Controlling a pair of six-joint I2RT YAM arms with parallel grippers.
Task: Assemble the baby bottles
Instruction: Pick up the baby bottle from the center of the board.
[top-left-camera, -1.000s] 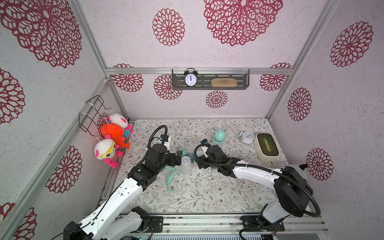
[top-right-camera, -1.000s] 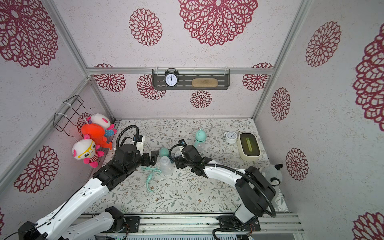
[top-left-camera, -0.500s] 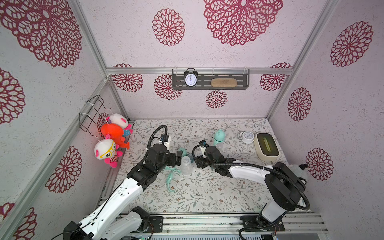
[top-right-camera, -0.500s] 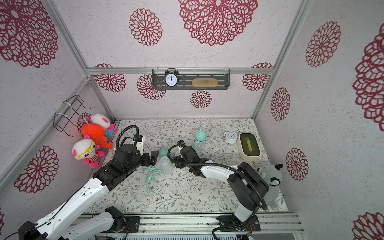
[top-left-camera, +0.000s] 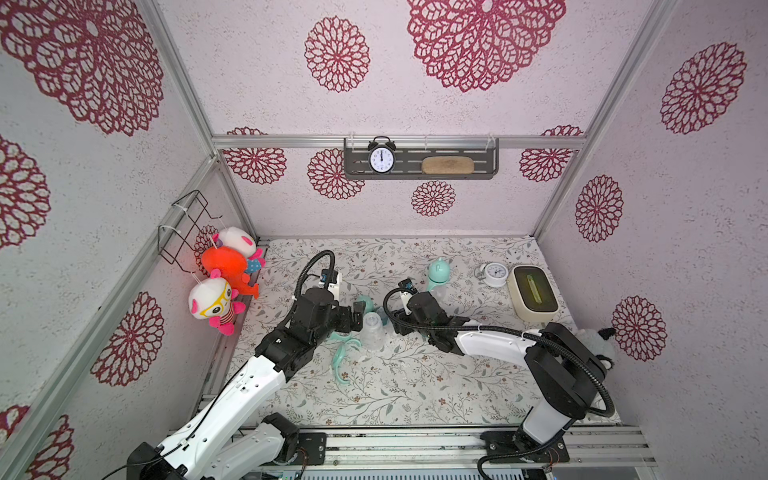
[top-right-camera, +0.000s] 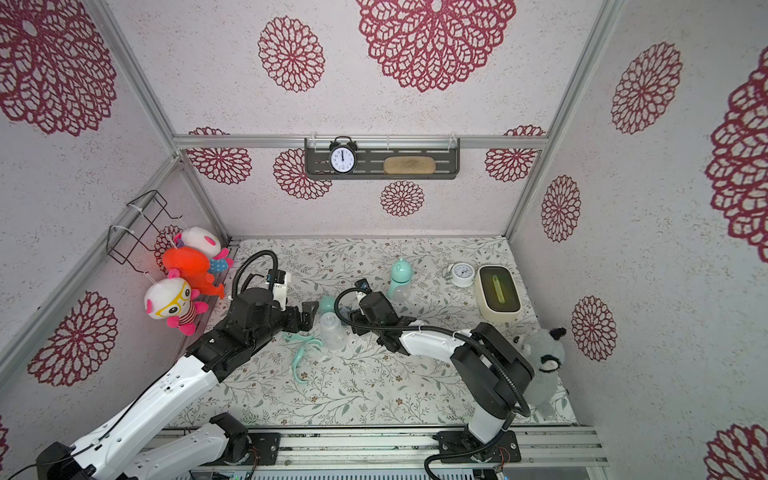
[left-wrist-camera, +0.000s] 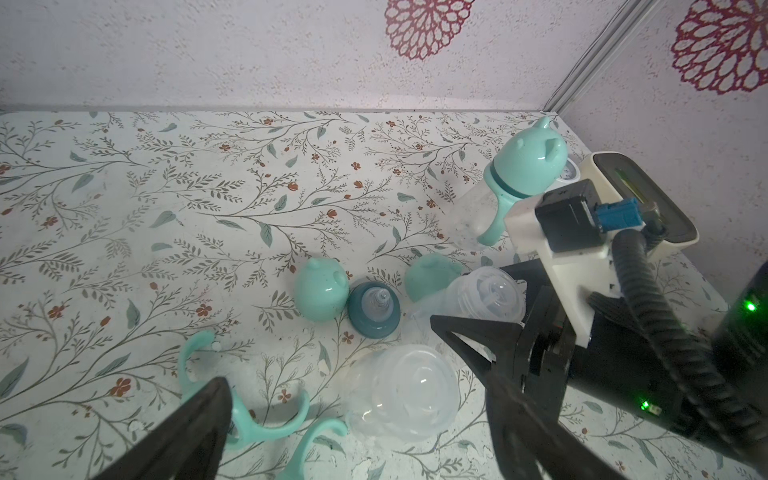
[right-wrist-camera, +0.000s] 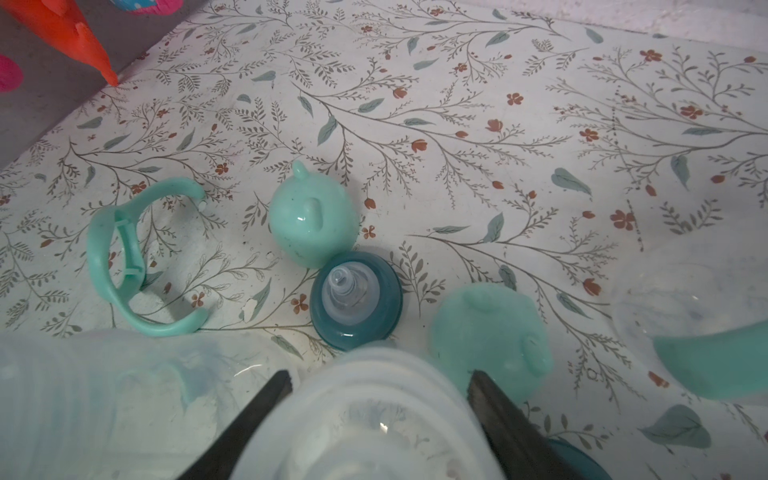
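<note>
Floral table (top-left-camera: 415, 395): loose caps (left-wrist-camera: 321, 294), teal collars (left-wrist-camera: 374, 309), handles (right-wrist-camera: 99, 249), clear bottles (left-wrist-camera: 403, 395), capped bottle (top-left-camera: 437, 276), white clock (top-left-camera: 494, 273), cream box (top-left-camera: 534, 293).

Capped bottle (top-left-camera: 437, 275) behind the loose bottle (top-left-camera: 371, 332) at mid-table; a handle (right-wrist-camera: 116, 257) front-left, clock (top-left-camera: 493, 274) and box (top-left-camera: 534, 297) rightward.

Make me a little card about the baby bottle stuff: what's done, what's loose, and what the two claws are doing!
Done: one capped bottle, upright at the back
Loose: two caps, two collars, handles
Bare bottle: between the grippers
Left gripper: open, empty
Right gripper: around another clear bottle; grip unclear
</note>
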